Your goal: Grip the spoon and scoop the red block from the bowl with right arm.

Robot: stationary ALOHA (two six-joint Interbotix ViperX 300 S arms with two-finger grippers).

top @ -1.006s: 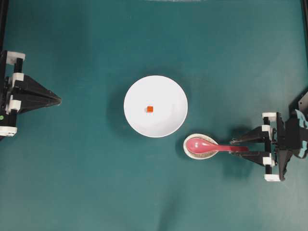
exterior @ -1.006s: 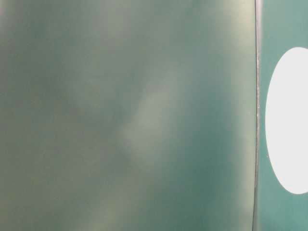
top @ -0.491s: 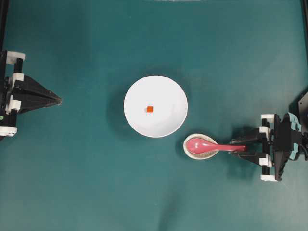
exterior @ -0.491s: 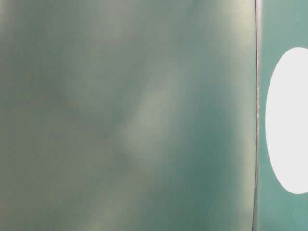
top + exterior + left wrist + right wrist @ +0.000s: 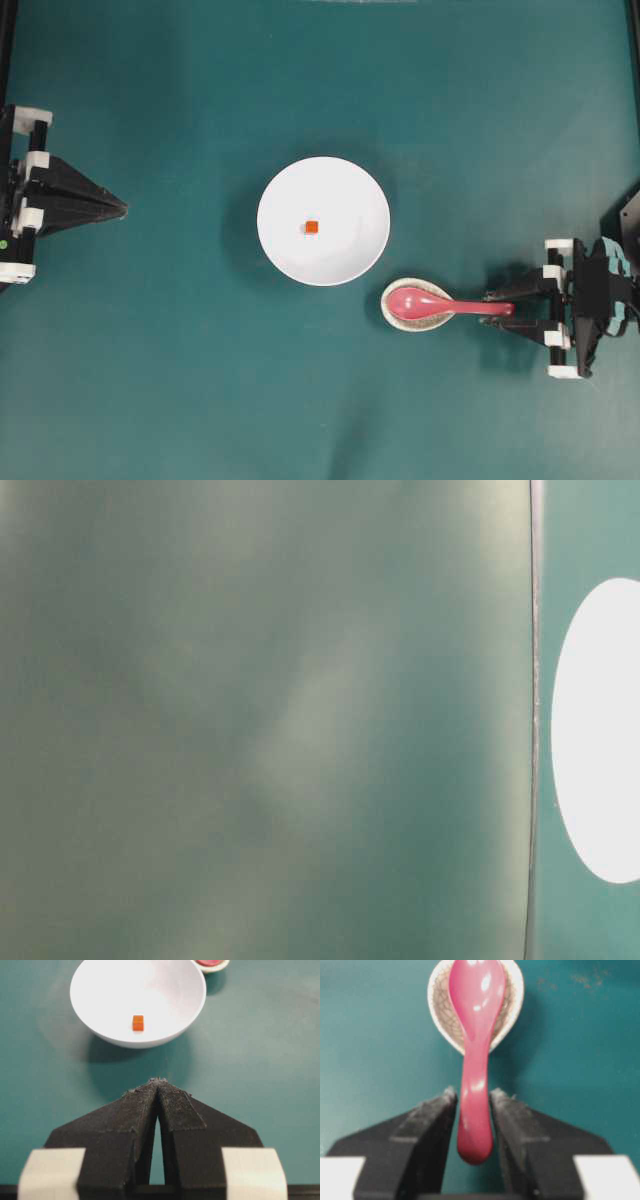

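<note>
The glossy pink-red spoon (image 5: 440, 305) lies scoop-left, handle pointing right. The right gripper (image 5: 506, 309) straddles its handle, spread apart; the left gripper (image 5: 118, 208) is clenched.

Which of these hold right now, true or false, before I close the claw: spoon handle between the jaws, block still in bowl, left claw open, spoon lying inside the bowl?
1. The spoon handle sits between the right claw jaws. True.
2. The red block lies in the bowl. True.
3. The left claw is open. False: its jaws are shut.
4. The spoon lies inside the bowl. False: its scoop rests on the speckled spoon rest beside the bowl.
</note>
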